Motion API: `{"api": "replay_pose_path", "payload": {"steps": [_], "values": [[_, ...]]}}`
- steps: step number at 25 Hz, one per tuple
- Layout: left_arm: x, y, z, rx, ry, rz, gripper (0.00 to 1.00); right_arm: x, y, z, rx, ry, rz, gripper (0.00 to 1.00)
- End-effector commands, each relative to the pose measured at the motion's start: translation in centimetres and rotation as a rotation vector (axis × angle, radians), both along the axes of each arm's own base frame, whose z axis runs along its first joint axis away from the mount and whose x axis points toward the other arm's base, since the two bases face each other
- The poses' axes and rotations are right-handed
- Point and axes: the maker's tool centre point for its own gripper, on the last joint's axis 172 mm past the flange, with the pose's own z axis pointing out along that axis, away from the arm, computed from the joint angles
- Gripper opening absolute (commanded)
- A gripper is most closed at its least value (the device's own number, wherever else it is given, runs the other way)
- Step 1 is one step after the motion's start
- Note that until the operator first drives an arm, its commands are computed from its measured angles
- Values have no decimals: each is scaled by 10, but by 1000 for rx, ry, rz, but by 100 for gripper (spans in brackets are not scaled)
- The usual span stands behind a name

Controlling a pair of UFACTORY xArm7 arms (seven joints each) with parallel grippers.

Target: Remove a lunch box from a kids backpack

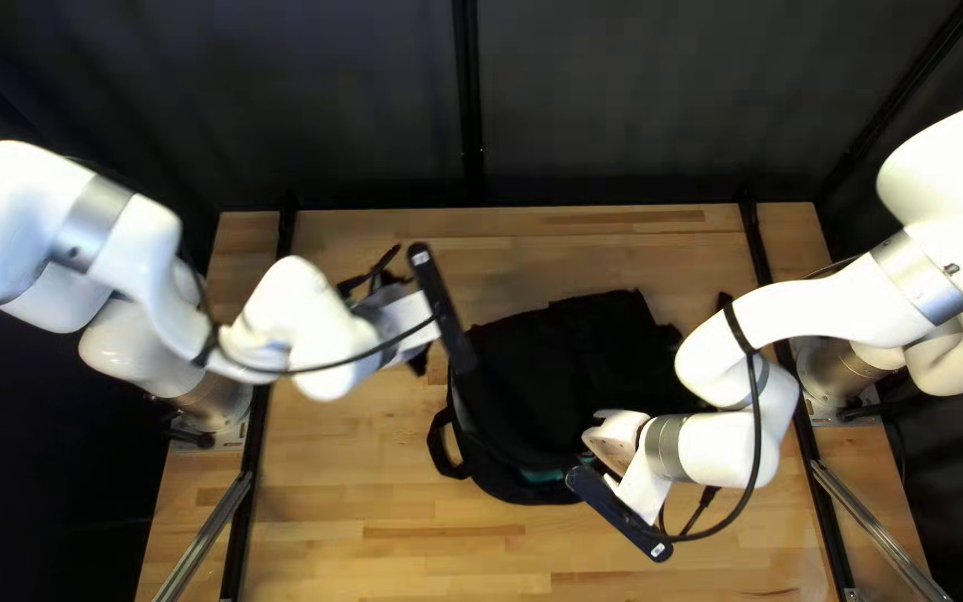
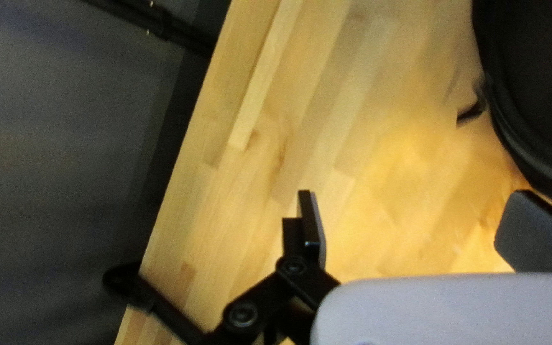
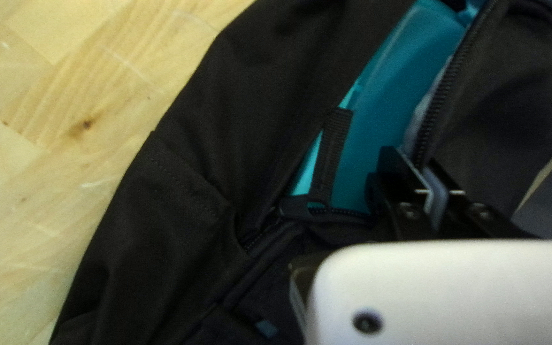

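Observation:
The black backpack (image 1: 576, 362) lies on the table. In the top left view my left gripper (image 1: 379, 281) is beside it, on its left, partly hidden by its arm, and my right gripper (image 1: 613, 442) is at its near side. My left gripper (image 2: 413, 223) stands open over bare wood in its wrist view, with the backpack (image 2: 541, 83) beyond one finger. My right gripper (image 3: 424, 176) is shut on the zippered edge of the backpack (image 3: 180, 211). Inside the unzipped opening shows the smooth teal lunch box (image 3: 388, 96), mostly covered by black cloth.
A black strap loop (image 1: 445, 444) sticks out at the backpack's left. Bare wooden tabletop (image 1: 359, 491) shows left of and in front of it. Black rails run along the table's sides, and a dark curtain (image 1: 615, 100) hangs behind the far edge.

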Motion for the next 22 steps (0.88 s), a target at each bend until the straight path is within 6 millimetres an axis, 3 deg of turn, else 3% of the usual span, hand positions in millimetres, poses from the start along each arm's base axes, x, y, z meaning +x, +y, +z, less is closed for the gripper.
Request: {"api": "replay_pose_path", "payload": {"steps": [1, 6, 9, 15, 22], "values": [[-6, -38, -8, 16, 1, -7, 100, -12, -18, 12, -10, -7, -37, 0], [15, -70, -20, 16, -27, -33, 100, -11, -27, 24, -16, -21, -78, 0], [30, -79, -26, 20, -67, -52, 100, -5, -30, 33, -13, -37, -99, 0], [55, -79, -23, 44, -139, -123, 100, -1, -31, 48, 13, -75, -110, 0], [71, -59, -10, 88, -195, -233, 100, -5, -26, 50, 32, -101, -91, 0]]}}
